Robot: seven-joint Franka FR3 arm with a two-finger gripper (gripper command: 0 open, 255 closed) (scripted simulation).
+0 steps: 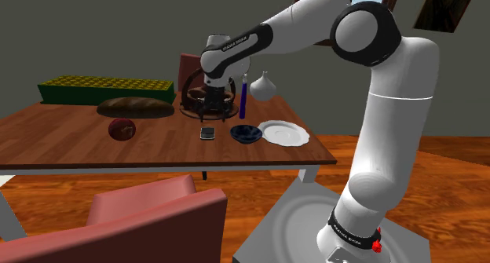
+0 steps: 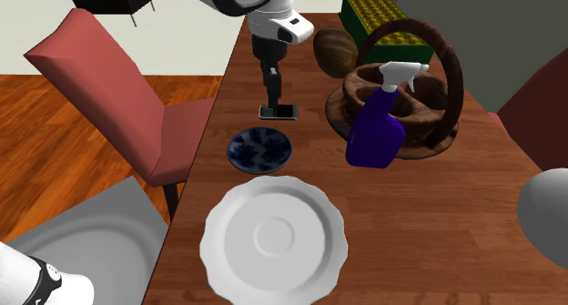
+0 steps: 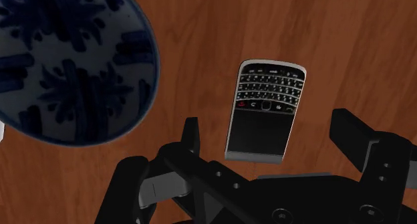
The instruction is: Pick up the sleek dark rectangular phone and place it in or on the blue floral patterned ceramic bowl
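Gripper (image 3: 269, 122) hung wide open just above the one dark phone (image 3: 264, 109), its fingers (image 3: 192, 132) touching nothing. That phone lay flat on the wooden table (image 3: 200, 42), long axis running away from the gripper, keypad end farther, key lettering too small to read. One blue floral bowl (image 3: 67, 55) sat near it, with one white plate (image 2: 273, 239) beyond the bowl.

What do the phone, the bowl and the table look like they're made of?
Phone: dark glossy casing with a silvery rim, likely plastic and metal. Bowl: smooth blue-patterned surface, probably glazed ceramic. Table: brown grain lines, wood or wood veneer.
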